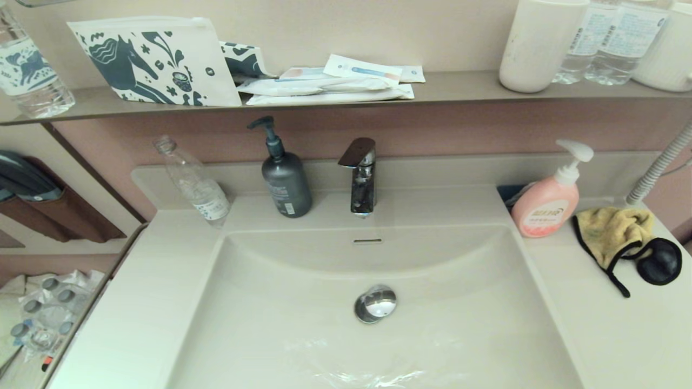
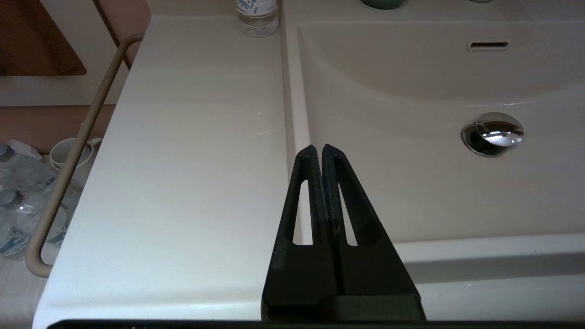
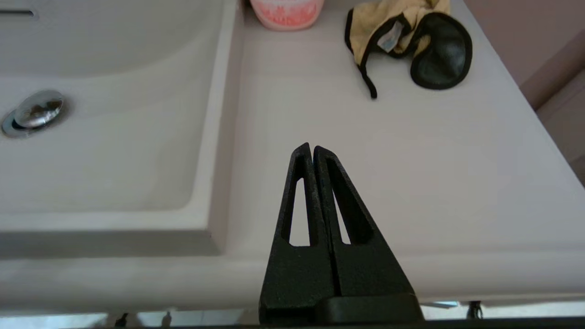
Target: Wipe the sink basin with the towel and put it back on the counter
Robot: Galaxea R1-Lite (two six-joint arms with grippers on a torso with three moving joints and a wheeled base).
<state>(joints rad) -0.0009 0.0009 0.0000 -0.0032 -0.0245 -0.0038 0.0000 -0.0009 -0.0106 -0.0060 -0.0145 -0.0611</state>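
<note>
The mustard-yellow towel (image 1: 616,233) with black trim lies crumpled on the counter (image 1: 611,335) at the right of the sink basin (image 1: 303,324), its black reverse folded out beside it. In the right wrist view the towel (image 3: 388,23) lies far ahead of my right gripper (image 3: 312,147), which is shut and empty above the counter's front edge. My left gripper (image 2: 318,148) is shut and empty too, over the front left rim of the sink basin (image 2: 411,183). The chrome drain plug (image 1: 375,303) sits mid-basin, under the overflow slot (image 1: 367,241). Neither gripper shows in the head view.
A pink soap pump (image 1: 547,202) stands just left of the towel. A grey pump bottle (image 1: 284,178), chrome tap (image 1: 361,175) and clear bottle (image 1: 194,183) line the back edge. The brown-grey shelf (image 1: 459,86) above holds a pouch, packets, a cup and bottles.
</note>
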